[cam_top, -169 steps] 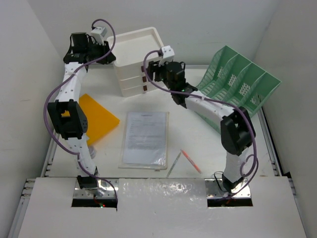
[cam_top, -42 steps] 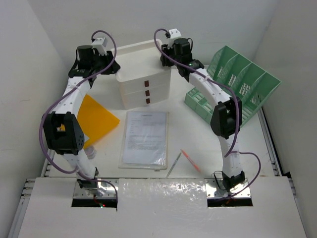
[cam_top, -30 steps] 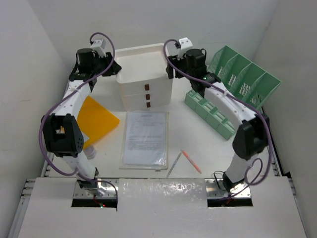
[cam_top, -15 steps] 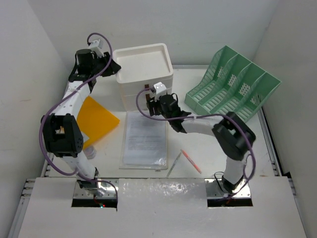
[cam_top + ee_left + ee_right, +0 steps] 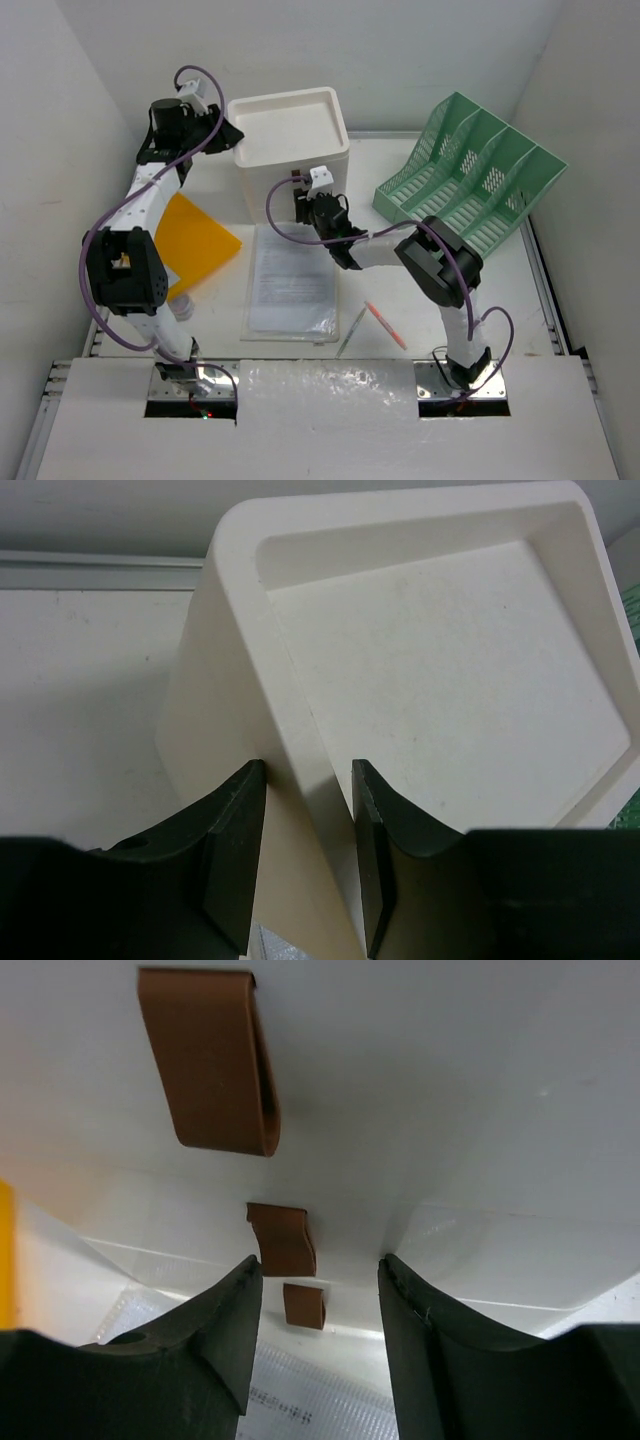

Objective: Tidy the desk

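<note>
The desk is the white tabletop under both arms. A white three-drawer box stands at its back. My left gripper is shut on the box's upper left rim. In the left wrist view that rim edge runs between the two black fingers of the left gripper. My right gripper hovers open in front of the box's drawer face. In the right wrist view the right gripper frames two small brown drawer pulls, touching neither. A larger brown pull sits above.
A clear sleeve holding a printed sheet lies in front of the box. An orange folder lies at the left, and a green mesh file rack stands at the right. Two pens lie near the front.
My right arm moved lower at the box's front face, and its jaws narrowed. The left gripper kept its hold on the rim.
</note>
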Controlling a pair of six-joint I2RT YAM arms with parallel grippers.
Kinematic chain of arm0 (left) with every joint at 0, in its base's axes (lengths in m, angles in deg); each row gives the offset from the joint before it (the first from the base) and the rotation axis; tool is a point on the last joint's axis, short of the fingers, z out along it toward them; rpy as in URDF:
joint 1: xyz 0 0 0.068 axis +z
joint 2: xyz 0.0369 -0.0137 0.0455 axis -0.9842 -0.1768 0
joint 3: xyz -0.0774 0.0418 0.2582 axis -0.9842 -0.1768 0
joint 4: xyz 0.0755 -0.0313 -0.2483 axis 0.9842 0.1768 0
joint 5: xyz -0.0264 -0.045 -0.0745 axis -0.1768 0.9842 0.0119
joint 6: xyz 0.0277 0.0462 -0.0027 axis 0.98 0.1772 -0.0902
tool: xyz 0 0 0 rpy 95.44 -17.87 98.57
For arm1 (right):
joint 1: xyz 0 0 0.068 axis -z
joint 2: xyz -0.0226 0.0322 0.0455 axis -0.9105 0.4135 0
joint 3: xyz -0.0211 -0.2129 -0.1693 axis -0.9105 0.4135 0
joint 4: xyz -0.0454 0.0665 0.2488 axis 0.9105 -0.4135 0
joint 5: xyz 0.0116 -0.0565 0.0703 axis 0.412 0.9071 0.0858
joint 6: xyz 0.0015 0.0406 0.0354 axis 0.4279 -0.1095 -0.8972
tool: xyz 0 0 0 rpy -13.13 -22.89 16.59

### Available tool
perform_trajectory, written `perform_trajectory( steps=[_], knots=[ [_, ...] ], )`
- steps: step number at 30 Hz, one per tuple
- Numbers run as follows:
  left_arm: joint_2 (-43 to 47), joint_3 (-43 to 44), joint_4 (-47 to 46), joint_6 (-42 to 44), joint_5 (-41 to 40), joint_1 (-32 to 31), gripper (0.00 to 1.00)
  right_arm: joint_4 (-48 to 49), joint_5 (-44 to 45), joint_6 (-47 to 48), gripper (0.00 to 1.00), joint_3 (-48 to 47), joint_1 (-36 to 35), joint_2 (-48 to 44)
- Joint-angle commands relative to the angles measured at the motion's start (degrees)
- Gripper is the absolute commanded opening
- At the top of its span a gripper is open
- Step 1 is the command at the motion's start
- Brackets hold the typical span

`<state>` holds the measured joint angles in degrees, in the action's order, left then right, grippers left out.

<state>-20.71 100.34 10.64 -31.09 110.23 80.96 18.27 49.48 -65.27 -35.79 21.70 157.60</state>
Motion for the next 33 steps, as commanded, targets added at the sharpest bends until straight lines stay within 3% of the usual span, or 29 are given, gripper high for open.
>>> perform_trajectory(
  steps=[1, 13, 17, 21, 25, 33],
  knots=[
    [-2.7, 0.6, 1.4, 0.2, 5.9, 0.3, 0.00, 7.0, 4.7, 0.1, 0.48, -3.0, -0.9, -0.7],
    [-3.8, 0.8, 1.6, 0.5, 7.0, 0.7, 0.00, 3.3, 5.5, -0.3, 0.43, -9.3, -1.0, 2.7],
    [-4.0, 0.8, 1.6, 0.4, 7.3, 0.7, 0.00, 2.7, 9.5, -0.8, 0.18, -10.5, -1.0, 3.7],
    [-4.3, 0.9, 1.8, 0.5, 7.5, 1.0, 0.00, 3.2, 10.9, -1.0, 0.00, -10.9, -0.9, 4.5],
    [-4.5, 0.9, 1.4, 0.3, 7.5, 1.4, 0.00, 2.7, 7.3, -1.3, 0.00, -9.8, -1.0, 3.8],
    [-5.5, 2.5, 1.1, -0.8, 7.6, 3.0, 0.00, 7.5, 2.3, -1.3, 0.00, 6.8, -5.4, -5.2]
  ],
)
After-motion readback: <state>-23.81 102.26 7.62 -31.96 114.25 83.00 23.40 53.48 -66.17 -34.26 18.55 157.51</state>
